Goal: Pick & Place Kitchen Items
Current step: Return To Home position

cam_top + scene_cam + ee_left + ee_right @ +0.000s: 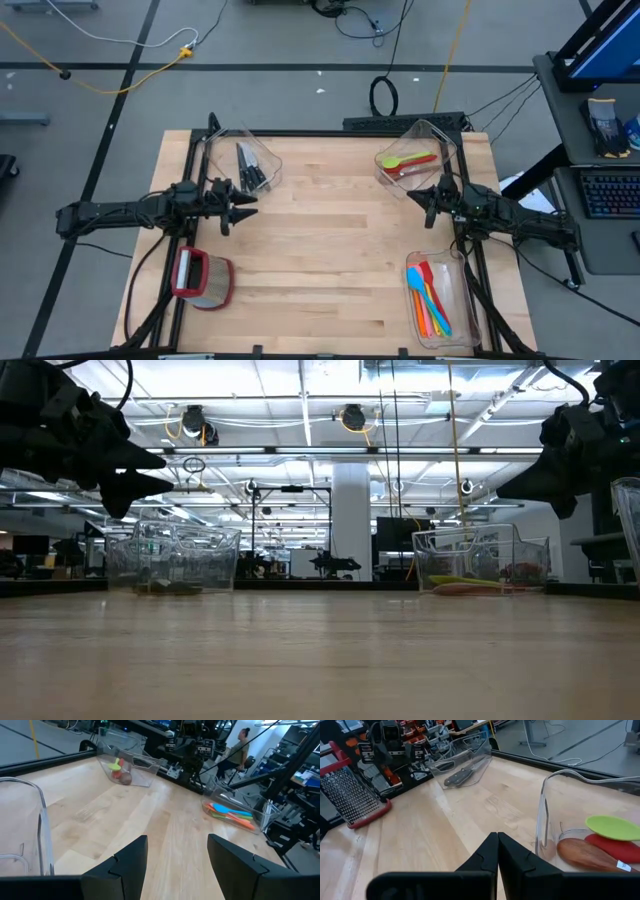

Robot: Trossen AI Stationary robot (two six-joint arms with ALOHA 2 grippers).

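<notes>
Left hand (247,205) hovers above the wooden counter (320,250) at its 9 o'clock side, pointing toward the middle. Its two fingers (131,865) stand wide apart, with bare wood showing between them and nothing held. Right hand (418,197) hangs at the 3 o'clock side, facing the other across the counter. Its fingertips (490,851) are pressed together into a point and grip nothing. In the low view both hands are well above the wood.

The clear bin at 11 o'clock (225,150) holds the black-handled knives (249,172), lying side by side just beyond the left hand. The clear bin at 1 o'clock (437,135), just beside the right hand, holds a green spoon (398,160) resting on a red utensil (420,167). The right wrist view also shows a brown spoon (585,855) there, touching the red one. The clear bin at 5 o'clock (463,300) holds a bundle of spatulas (430,300) in blue, red, orange and green, lying lengthwise together. A red-framed grater (203,278) sits at 7 o'clock, apart from every bin.
</notes>
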